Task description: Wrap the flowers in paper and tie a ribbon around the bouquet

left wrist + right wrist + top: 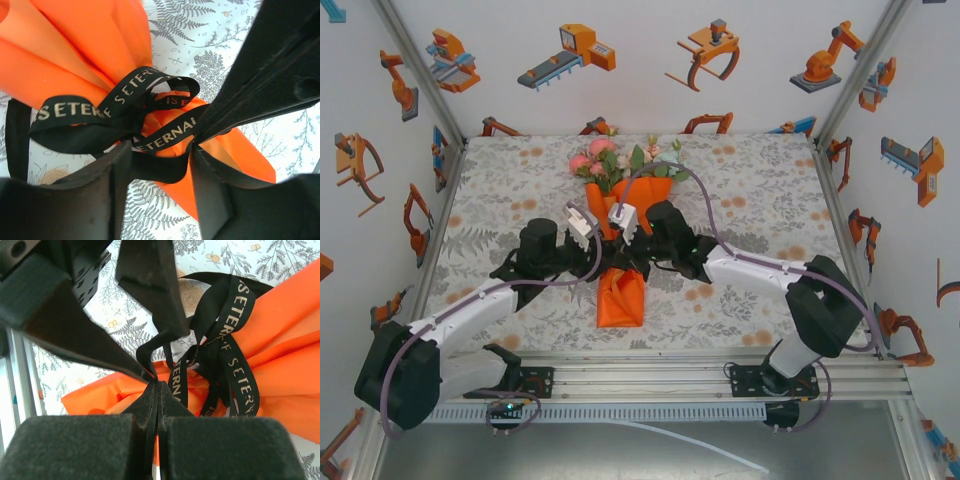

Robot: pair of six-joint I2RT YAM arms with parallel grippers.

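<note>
Right fingers [220, 445] pinching ribbon [240, 315], left fingers [75, 200] astride it, arms [470, 310] angled inward

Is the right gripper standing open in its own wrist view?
No, the right gripper has its fingers pressed together, pinching a strand of the black ribbon that wraps the orange paper.

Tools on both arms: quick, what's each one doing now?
Left tool: open, straddling the black lettered fabric ribbon.
Right tool: closed, pinching that ribbon.

The paper [75, 45] looks smooth and matt, the ribbon [65, 112] woven cloth, perhaps satin.
</note>
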